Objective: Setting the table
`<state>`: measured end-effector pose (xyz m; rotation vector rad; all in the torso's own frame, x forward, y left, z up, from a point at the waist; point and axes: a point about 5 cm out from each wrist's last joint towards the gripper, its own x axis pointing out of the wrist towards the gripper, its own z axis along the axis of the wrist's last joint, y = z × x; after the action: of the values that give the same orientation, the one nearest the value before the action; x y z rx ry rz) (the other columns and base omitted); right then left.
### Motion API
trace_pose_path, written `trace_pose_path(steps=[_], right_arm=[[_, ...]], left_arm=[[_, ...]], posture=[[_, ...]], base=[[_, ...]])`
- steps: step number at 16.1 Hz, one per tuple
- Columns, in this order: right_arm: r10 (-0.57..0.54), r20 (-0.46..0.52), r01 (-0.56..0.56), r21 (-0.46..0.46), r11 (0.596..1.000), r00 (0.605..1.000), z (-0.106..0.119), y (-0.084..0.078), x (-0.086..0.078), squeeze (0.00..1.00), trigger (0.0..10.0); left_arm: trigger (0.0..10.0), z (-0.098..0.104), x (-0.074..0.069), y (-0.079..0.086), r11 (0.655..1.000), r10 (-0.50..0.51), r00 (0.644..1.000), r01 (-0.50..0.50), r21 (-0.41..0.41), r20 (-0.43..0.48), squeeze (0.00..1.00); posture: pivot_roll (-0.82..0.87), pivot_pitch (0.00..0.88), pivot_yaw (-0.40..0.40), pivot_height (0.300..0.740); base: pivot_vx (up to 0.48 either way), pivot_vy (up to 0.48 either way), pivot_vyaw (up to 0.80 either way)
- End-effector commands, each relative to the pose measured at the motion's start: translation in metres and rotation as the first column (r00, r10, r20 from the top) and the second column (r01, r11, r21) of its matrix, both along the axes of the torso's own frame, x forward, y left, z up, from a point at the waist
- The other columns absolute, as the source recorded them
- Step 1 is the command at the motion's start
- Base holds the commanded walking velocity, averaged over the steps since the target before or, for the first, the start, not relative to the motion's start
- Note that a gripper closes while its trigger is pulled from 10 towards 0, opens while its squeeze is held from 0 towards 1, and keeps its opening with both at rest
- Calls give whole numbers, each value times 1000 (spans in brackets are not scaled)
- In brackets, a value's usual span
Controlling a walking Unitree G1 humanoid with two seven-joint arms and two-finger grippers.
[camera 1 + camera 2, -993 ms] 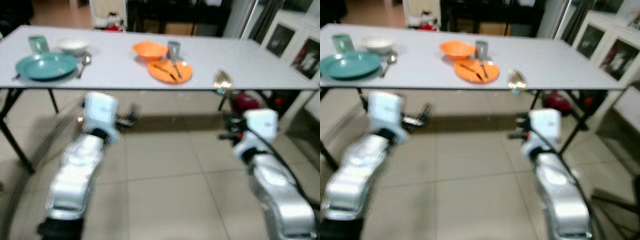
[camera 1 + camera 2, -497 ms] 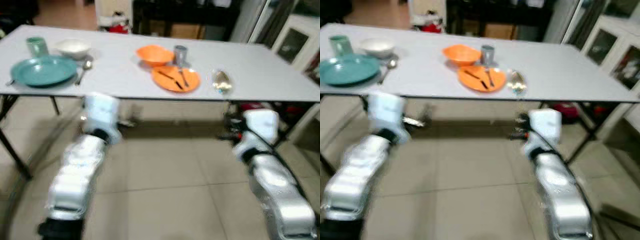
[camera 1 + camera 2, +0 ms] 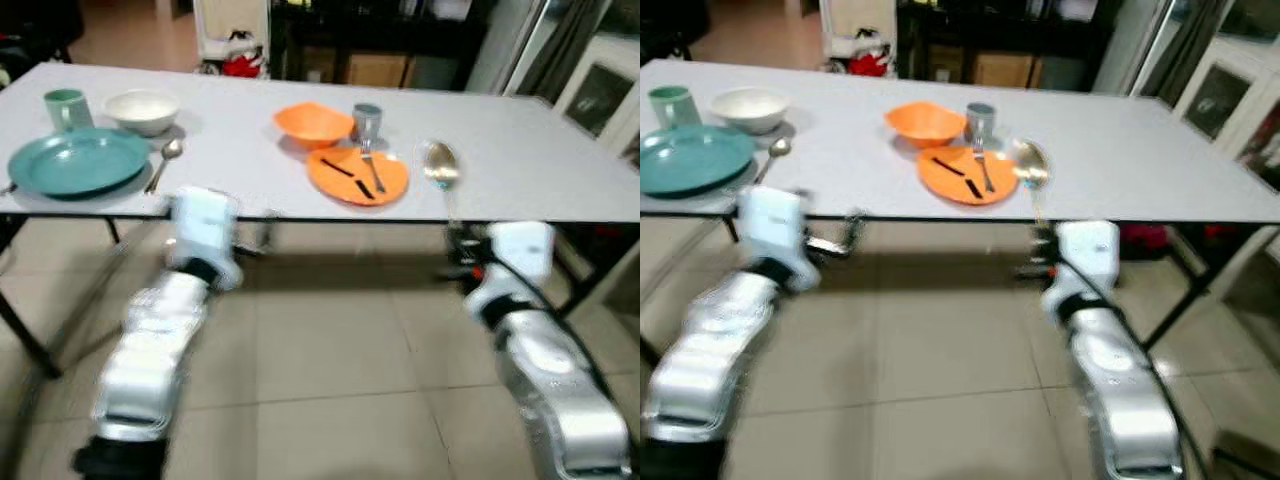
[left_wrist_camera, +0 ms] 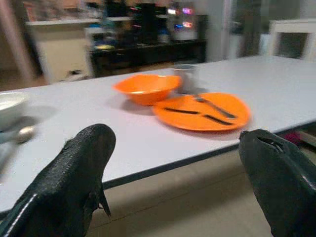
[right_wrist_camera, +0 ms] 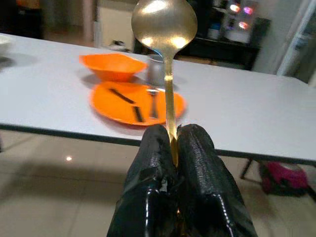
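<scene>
Right end effector (image 5: 173,148) pinched closed on gold spoon (image 5: 164,22) handle end, bowl up, short of surface (image 3: 520,150) edge. Spoon light, rigid, slick; grip low, may pivot. Left end effector (image 4: 173,168) wide open, empty.

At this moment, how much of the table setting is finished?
Done: the teal plate has its spoon, bowl and cup; the orange plate has a bowl and cup. In hand: the right end effector grips a gold spoon. Left: laying it beside the orange plate.

Left gripper (image 4: 173,163) agape, right gripper (image 5: 174,148) clamped.
</scene>
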<state>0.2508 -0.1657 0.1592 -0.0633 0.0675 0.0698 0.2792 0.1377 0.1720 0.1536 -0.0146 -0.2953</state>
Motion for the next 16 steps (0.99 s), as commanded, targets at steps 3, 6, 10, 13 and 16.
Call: trace_pose_path(steps=[3,6,10,13,16], right_arm=[[22,14,-22,11,1000,1000,4,6,1,0,10000],[28,4,-28,15,1000,1000,0,8,1,0,10000],[35,-11,-34,23,999,999,-3,10,1,0,10000],[38,-21,-38,27,999,999,-4,9,1,0,10000],[58,-56,-57,25,998,997,-10,11,5,0,10000]], left_arm=[[10000,4,0,10,1000,25,1000,-25,17,12,0],[10000,4,0,10,999,26,1000,-26,20,12,0],[10000,3,-3,13,999,29,1000,-29,28,6,0],[10000,1,-3,12,999,26,1000,-26,31,0,0],[10000,1,-3,10,999,18,1000,-18,33,-1,0]], posture=[[1,0,-78,740],[10,0,-79,740],[17,0,-80,740],[14,0,-75,740],[16,0,-75,740]], base=[[371,0,0],[375,0,0],[374,0,0],[376,0,0],[373,0,0]])
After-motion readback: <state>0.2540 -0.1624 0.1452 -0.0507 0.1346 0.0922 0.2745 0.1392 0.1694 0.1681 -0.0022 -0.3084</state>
